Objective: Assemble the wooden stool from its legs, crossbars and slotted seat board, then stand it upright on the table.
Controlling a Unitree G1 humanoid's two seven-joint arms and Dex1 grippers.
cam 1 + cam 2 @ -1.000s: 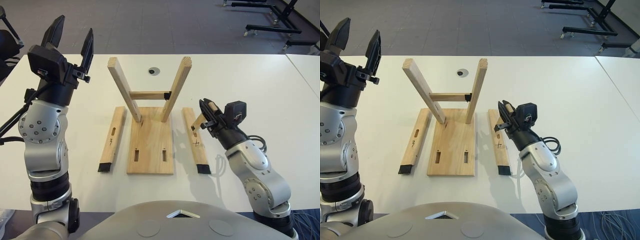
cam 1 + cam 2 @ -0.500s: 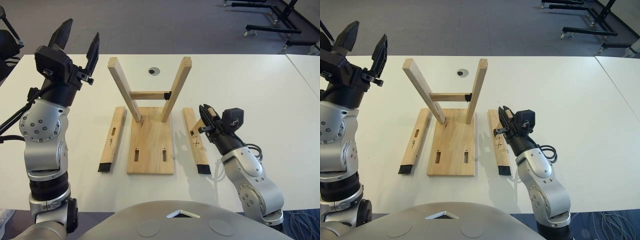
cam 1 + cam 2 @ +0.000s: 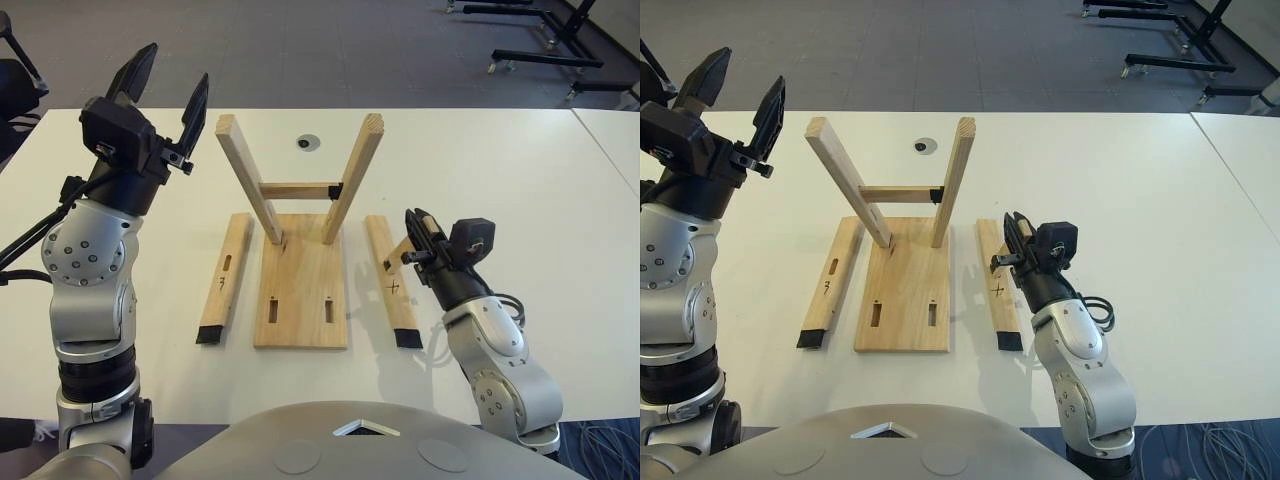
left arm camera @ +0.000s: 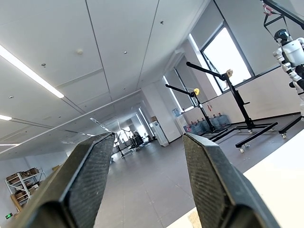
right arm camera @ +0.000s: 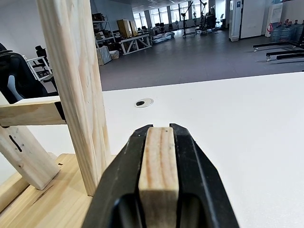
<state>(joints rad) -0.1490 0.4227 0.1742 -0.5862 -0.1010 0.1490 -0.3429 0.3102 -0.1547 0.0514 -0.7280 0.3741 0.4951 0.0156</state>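
High at left side of table (image 3: 540,200), left hand (image 3: 172,78) spread, right hand (image 3: 416,224) clamped on crossbar (image 5: 159,164), just beside loose leg (image 3: 390,282)

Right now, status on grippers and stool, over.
Left gripper open, raised. Right gripper shut on crossbar by right loose leg. Seat board flat, two legs slotted in; left loose leg beside it. Nothing in the way.

The upright legs (image 3: 250,180) and crossbar (image 3: 298,190) block the seat board's (image 3: 300,310) far end; its near half lies open above, loose legs (image 3: 225,275) flanking.
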